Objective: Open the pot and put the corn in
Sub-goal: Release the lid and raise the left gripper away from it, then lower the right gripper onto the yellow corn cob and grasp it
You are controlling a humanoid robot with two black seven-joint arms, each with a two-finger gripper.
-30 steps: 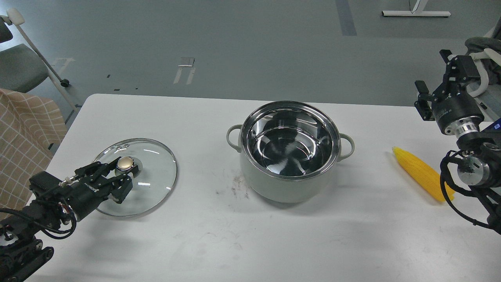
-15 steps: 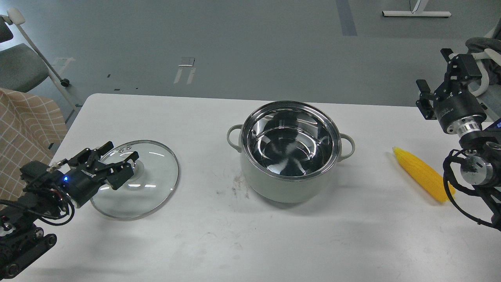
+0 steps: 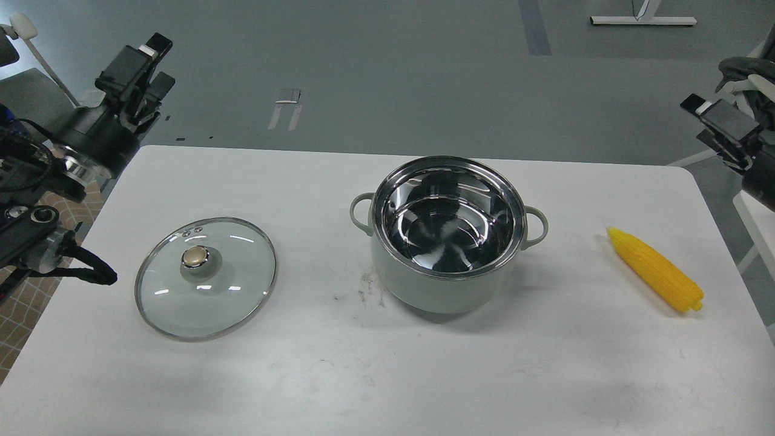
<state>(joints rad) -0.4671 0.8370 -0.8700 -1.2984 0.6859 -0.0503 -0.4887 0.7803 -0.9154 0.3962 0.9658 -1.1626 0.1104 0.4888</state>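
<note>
The pale grey-green pot (image 3: 448, 284) stands open at the table's middle, and its shiny steel inside is empty. The yellow corn (image 3: 655, 269) lies on the table to the right of the pot, tapered end pointing back left. My left gripper (image 3: 142, 69) is raised at the far left, above the table's back left corner and far from the pot. My right gripper (image 3: 720, 130) is raised past the table's right edge, behind the corn. Both hold nothing. Their fingers are dark and seen at an angle; both grippers are open, but I cannot tell how wide the gap is.
The round glass lid (image 3: 206, 277) with a gold knob lies flat on the white table (image 3: 387, 369) to the left of the pot. A chair (image 3: 24, 91) and a checked cloth stand beyond the left edge.
My left gripper has let go of the lid's knob and lifted up and back to the far left. My right arm has pulled away to the right, uncovering the corn's thick end.
</note>
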